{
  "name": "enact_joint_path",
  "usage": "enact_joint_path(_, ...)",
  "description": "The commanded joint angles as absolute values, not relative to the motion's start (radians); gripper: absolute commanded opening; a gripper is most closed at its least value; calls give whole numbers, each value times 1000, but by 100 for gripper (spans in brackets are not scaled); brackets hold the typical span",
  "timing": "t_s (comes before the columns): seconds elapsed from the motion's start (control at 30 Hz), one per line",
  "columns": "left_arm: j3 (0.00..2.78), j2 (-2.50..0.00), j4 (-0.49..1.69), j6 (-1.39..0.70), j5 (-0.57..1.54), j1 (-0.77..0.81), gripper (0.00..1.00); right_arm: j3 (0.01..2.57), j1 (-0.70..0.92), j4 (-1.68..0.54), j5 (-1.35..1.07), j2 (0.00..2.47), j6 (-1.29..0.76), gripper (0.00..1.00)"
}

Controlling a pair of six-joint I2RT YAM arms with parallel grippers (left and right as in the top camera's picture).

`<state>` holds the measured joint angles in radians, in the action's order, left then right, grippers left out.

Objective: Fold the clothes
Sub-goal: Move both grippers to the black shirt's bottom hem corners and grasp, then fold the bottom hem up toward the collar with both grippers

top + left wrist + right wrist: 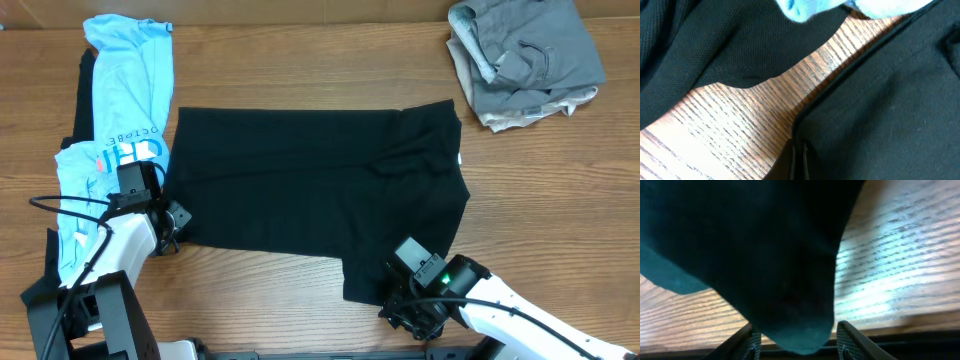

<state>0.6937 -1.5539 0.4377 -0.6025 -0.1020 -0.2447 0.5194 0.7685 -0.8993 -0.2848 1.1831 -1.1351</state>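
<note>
A black garment [310, 190] lies spread flat across the middle of the wooden table. My left gripper [172, 225] is at its near left corner. In the left wrist view the fingers [799, 162] are pressed together on the edge of the black garment [890, 100]. My right gripper [405, 305] is at the near right corner. In the right wrist view its fingers [797, 347] stand wide apart with a lifted corner of the black garment [765, 255] hanging between them, not clamped.
A light blue shirt [125, 90] lies crumpled at the left on a black mesh cloth [715, 40]. A heap of grey clothes [525, 60] sits at the back right. The table's front edge runs just under my right gripper.
</note>
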Motion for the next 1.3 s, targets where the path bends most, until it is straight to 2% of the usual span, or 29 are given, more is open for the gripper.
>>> enact_joint_path(0.0, 631, -1618, 471, -579, 19, -242, 4, 511, 778, -876, -264, 1181, -1168, 47)
enact_joint_path(0.1, 631, -1618, 471, -578, 19, -242, 4, 511, 778, -865, -244, 1181, -1168, 18)
enact_joint_path(0.17, 634, -1618, 471, -548, 19, -242, 4, 511, 778, -866, -230, 1181, -1168, 4)
enact_joint_path(0.23, 651, -1617, 500, -509, 20, -242, 4, 518, 776, -872, -209, 1175, -1164, 4)
enact_joint_path(0.37, 808, -1617, 723, -455, 27, -242, 4, 627, 735, -1003, -115, 1100, -1113, 4)
enact_joint_path(0.53, 995, -1617, 953, -279, 27, -242, 4, 789, 702, -1187, -26, 1012, -1039, 4)
enact_joint_path(0.87, 1150, -1613, 1141, -239, 18, -242, 4, 1041, 697, -1416, 46, 982, -963, 4)
enact_joint_path(1.1, 1153, -1614, 1127, -240, -4, -242, 4, 1102, 675, -1355, 227, 1001, -897, 4)
enact_joint_path(1.27, 1153, -1614, 1061, -251, -3, -242, 4, 1102, 547, -1190, 250, 1081, -741, 4)
